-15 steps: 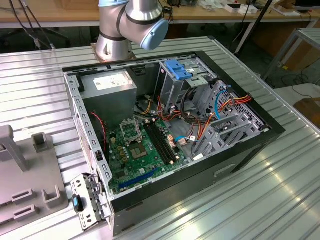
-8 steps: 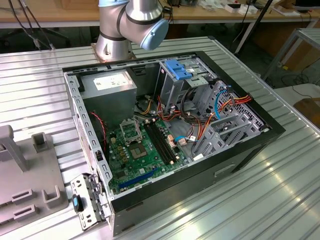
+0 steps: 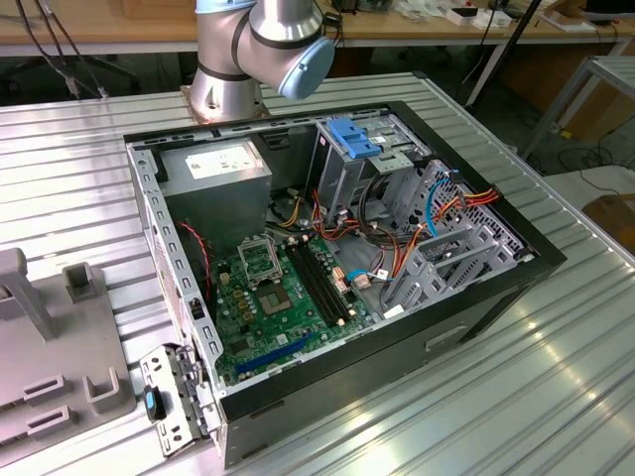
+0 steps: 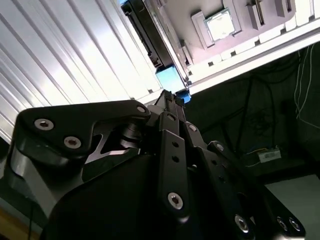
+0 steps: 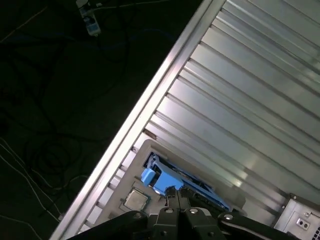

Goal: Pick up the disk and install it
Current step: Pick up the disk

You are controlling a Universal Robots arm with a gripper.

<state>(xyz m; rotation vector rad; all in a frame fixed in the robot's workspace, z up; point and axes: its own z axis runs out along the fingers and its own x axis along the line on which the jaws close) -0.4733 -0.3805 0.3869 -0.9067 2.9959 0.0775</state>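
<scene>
In both wrist views the disk stands on edge at a pale grey fixture plate on the ribbed metal table. It is a dark slab with bright blue rails. My gripper is well above it. The narrow black fingers are drawn together there, and blue plastic shows on both sides of the tips. In the exterior view, the open computer case lies on its side, with a blue bracket over its drive bay.
A square processor chip rests in the fixture plate beside the disk. The table edge drops to a dark floor with cables. In the exterior view, the arm base stands behind the case and a grey slotted fixture lies at the exterior view's left.
</scene>
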